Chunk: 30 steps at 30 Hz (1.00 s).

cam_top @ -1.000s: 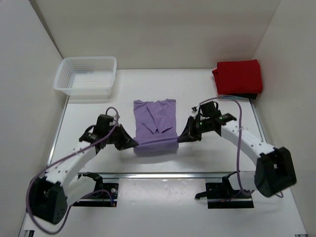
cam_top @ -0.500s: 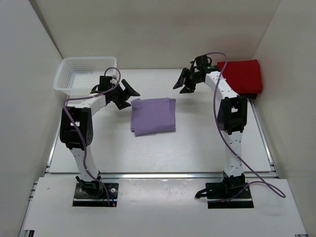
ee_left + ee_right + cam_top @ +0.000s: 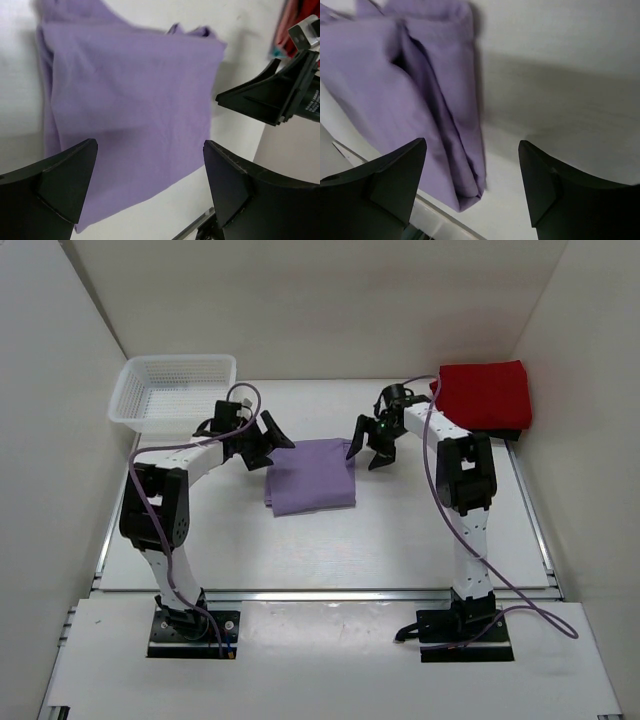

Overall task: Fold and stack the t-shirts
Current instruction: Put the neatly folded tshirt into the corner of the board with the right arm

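Observation:
The lavender-purple t-shirt [image 3: 311,476] lies folded into a rectangle in the middle of the table. My left gripper [image 3: 271,443] hangs open just off its far left corner, nothing between its fingers. My right gripper [image 3: 367,451] stands open off the far right corner, also holding nothing. The left wrist view shows the purple cloth [image 3: 130,105] under the wide-apart left gripper [image 3: 150,145], with the right gripper [image 3: 275,95] beyond it. In the right wrist view the shirt's layered folded edge [image 3: 445,110] runs beneath the right gripper [image 3: 472,142]. The red t-shirt [image 3: 483,395] sits folded at the back right.
A white mesh basket [image 3: 180,358] stands at the back left, close behind my left arm. White walls close in the table on three sides. A metal rail [image 3: 330,594] runs along the near edge.
Both grippers carried the purple shirt's near edge over to its far edge and let go, leaving it folded in half. They then moved in toward the far corners.

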{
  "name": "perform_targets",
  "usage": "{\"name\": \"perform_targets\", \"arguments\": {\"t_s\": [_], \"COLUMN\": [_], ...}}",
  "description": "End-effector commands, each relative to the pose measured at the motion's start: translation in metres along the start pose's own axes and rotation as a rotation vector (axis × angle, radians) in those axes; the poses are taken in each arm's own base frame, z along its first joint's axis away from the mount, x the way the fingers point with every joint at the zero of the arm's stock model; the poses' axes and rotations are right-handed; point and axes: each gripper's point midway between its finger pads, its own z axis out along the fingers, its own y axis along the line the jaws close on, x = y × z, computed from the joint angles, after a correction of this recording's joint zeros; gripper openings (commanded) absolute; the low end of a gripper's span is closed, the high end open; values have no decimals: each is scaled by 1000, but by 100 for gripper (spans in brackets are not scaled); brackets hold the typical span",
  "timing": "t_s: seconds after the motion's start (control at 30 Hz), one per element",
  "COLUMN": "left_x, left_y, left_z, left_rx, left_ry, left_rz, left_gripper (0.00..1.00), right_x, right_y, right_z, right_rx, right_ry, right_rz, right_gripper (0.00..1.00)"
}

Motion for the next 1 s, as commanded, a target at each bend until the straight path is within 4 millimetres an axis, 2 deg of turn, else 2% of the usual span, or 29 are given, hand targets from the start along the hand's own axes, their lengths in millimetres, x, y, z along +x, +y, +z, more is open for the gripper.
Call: {"name": "perform_targets", "arguments": {"t_s": [0.0, 0.1, 0.27, 0.3, 0.4, 0.5, 0.57, 0.63, 0.67, 0.73, 0.77, 0.83, 0.87, 0.9, 0.93, 0.97], "left_x": [26, 37, 42, 44, 44, 45, 46, 44, 45, 39, 32, 24, 20, 14, 15, 13], "left_y": [22, 33, 36, 38, 40, 43, 47, 41, 38, 28, 24, 16, 12, 6, 6, 7], "left_z": [2, 12, 24, 25, 27, 27, 26, 22, 20, 12, 6, -5, -12, -21, -22, -29], "left_rx": [-77, -124, -141, -150, -151, -156, -154, -142, -135, -110, -106, -91, -83, -73, -76, -76], "left_ry": [48, 84, 107, 111, 116, 113, 120, 116, 122, 115, 98, 82, 69, 46, 45, 34], "left_rz": [-1, 16, 26, 23, 25, 23, 14, 27, 34, 50, 65, 84, 96, 110, 112, 130], "left_gripper": [99, 98, 99, 99, 99, 99, 99, 99, 98, 99, 99, 99, 99, 98, 99, 99], "right_x": [3, 17, 37, 35, 43, 51, 55, 54, 52, 45, 33, 6, 5, -12, -28, -35], "right_y": [17, 27, 47, 50, 66, 69, 70, 64, 58, 44, 41, 24, 10, 2, -5, -10], "right_z": [-9, 1, 29, 34, 45, 55, 57, 56, 55, 51, 46, 27, 21, 10, -6, -20], "right_rx": [-47, -111, -190, -198, -270, -316, -327, -321, -304, -247, -222, -52, 7, 83, 150, 188], "right_ry": [-65, -50, 7, 6, 47, 85, 98, 96, 85, 56, 22, -53, -43, -90, -139, -159], "right_rz": [-45, -26, -10, -9, -8, 24, 21, 27, 21, -8, -66, -168, -224, -286, -305, -353], "right_gripper": [72, 78, 79, 79, 79, 76, 58, 3, 0, 0, 0, 0, 0, 0, 0, 0]}}
